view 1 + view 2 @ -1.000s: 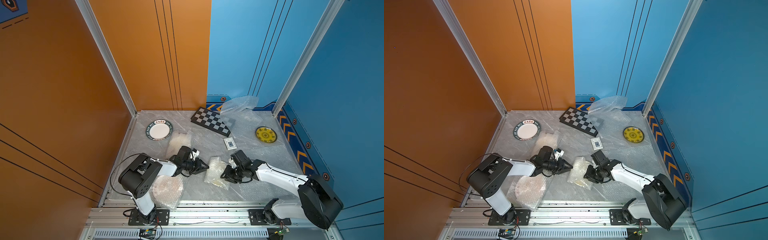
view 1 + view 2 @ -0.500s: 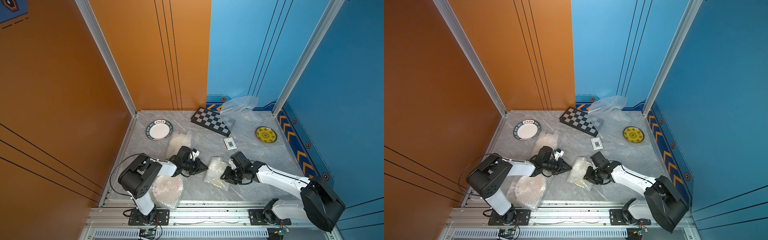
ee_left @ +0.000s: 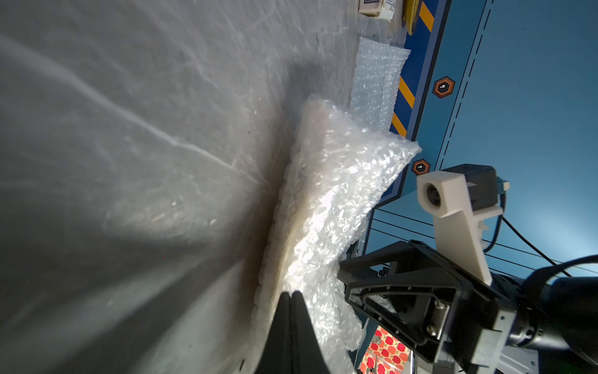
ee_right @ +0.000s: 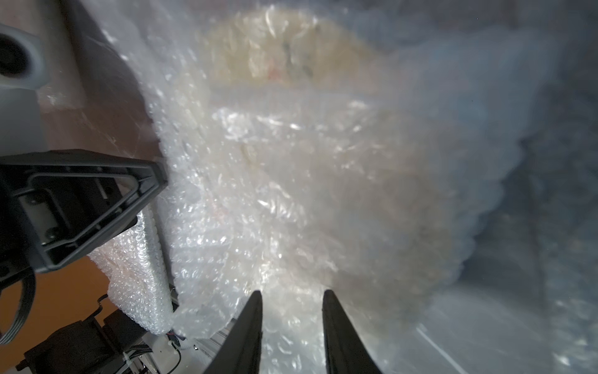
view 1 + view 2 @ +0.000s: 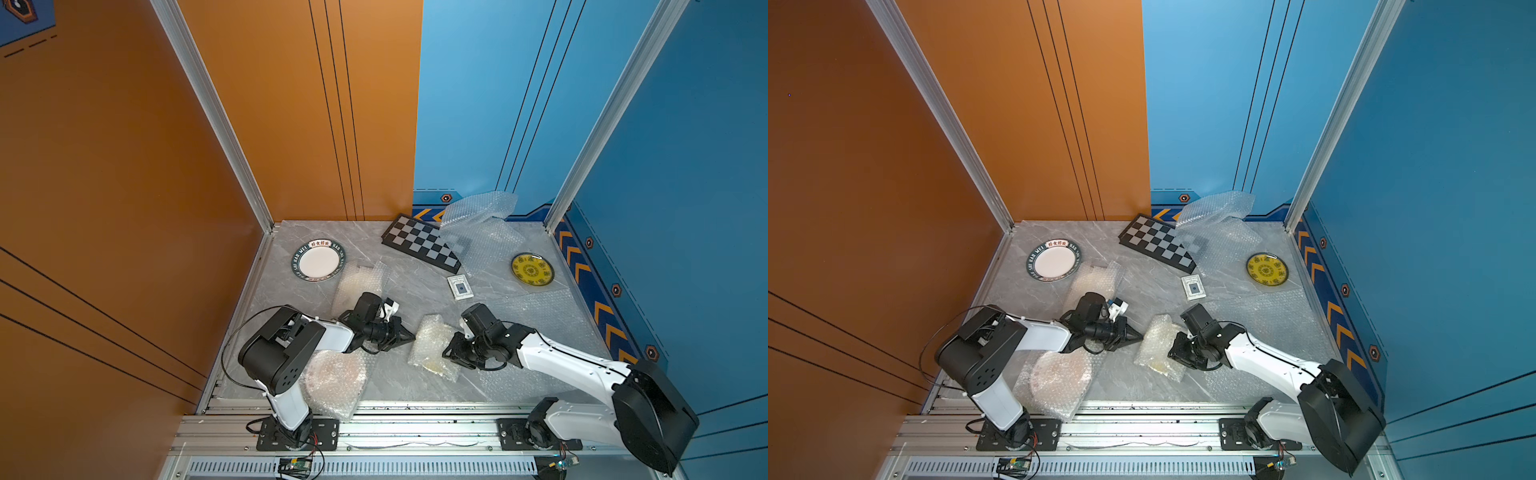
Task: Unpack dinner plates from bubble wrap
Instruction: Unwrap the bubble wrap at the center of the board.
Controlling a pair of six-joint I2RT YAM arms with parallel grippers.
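Centrally in both top views, a wrapped plate (image 5: 432, 345) (image 5: 1156, 345) lies on the grey table (image 5: 415, 386). The left gripper (image 5: 411, 334) meets its left edge and the right gripper (image 5: 446, 353) its right edge. Behind it, well apart, sit a bare white lettered plate (image 5: 318, 261) to the left, a bare yellow plate (image 5: 532, 270) to the right and a loose bubble wrap sheet (image 5: 478, 226).

Left wrist view: the left gripper (image 3: 291, 294) has its jaws pressed together at the rim of the wrapped plate (image 3: 330, 200), which tilts up off the table; whether film is pinched cannot be told.

Right wrist view: the right gripper (image 4: 291, 293) has its jaws partly apart, not yet closed on the edge of the wrapped plate (image 4: 307, 178).
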